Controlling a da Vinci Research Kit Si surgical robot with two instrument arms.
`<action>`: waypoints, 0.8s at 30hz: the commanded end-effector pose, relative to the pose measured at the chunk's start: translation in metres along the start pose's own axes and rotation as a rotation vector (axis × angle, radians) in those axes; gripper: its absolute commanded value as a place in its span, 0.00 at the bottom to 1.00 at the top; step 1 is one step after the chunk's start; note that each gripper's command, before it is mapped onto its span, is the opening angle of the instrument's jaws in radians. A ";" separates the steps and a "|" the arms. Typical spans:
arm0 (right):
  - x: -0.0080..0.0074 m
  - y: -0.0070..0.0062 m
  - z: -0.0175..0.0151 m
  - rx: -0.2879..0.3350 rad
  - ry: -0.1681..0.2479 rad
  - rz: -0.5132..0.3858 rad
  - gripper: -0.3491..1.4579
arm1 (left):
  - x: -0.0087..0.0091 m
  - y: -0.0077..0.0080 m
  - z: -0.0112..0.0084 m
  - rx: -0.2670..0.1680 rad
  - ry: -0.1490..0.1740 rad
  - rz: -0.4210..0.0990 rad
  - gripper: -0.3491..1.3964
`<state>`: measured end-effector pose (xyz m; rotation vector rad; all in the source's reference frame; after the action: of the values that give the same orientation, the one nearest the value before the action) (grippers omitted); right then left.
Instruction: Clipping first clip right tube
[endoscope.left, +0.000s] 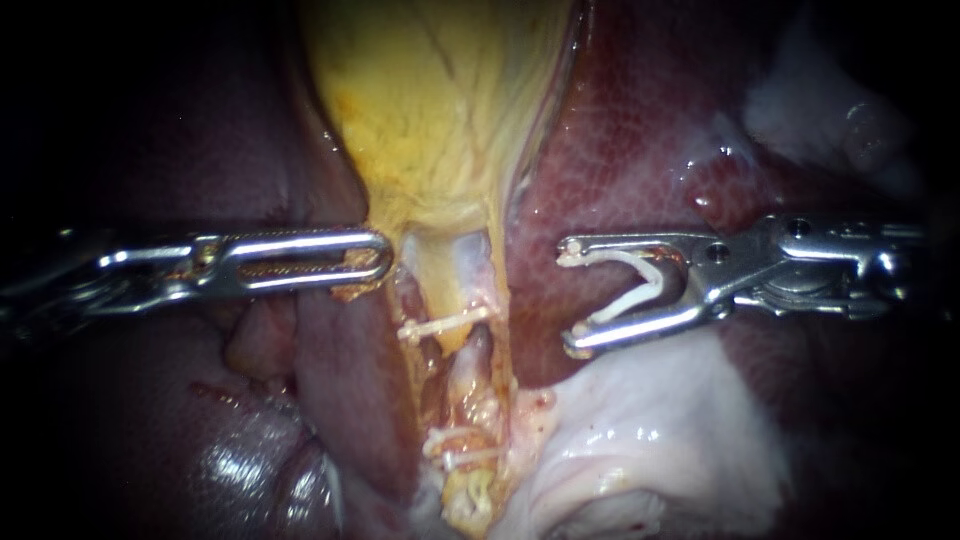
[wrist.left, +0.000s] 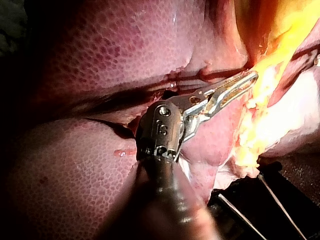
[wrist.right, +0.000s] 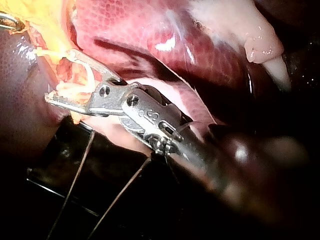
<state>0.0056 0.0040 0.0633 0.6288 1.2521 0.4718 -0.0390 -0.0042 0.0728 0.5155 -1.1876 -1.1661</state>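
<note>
Right tool (endoscope.left: 568, 297): steel jaws spread wide, gripping curved white clip (endoscope.left: 652, 282), near pale glistening tube (endoscope.left: 462, 265).

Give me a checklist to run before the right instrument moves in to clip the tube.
1. Clip loaded: ok. The right instrument holds an open loaded clip in its jaws.
2. Jaws around the tube: not ok. They stand apart from it, over the liver.
3. Which tube is the right one: cannot tell.
4. No clips on the tube yet: ok. The upper clip and lower clip lie across the other tube.
5. Left instrument out of the path: ok. It lies on the tube's other side, by the gallbladder.
</note>
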 end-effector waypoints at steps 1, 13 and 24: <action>0.0000 0.0000 0.0000 0.000 0.000 0.000 0.52 | 0.0000 0.0000 -0.0001 0.002 0.000 0.000 0.00; -0.0027 0.0001 0.0016 0.029 -0.014 -0.024 0.52 | -0.0047 0.0004 -0.0050 -0.009 -0.010 -0.027 0.00; -0.0126 0.0032 0.0083 0.044 -0.140 0.063 0.52 | -0.0054 0.0003 -0.0071 -0.021 -0.023 -0.038 0.00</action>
<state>0.0106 -0.0033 0.0767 0.7301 1.1095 0.4505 -0.0321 -0.0011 0.0680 0.5123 -1.1890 -1.2190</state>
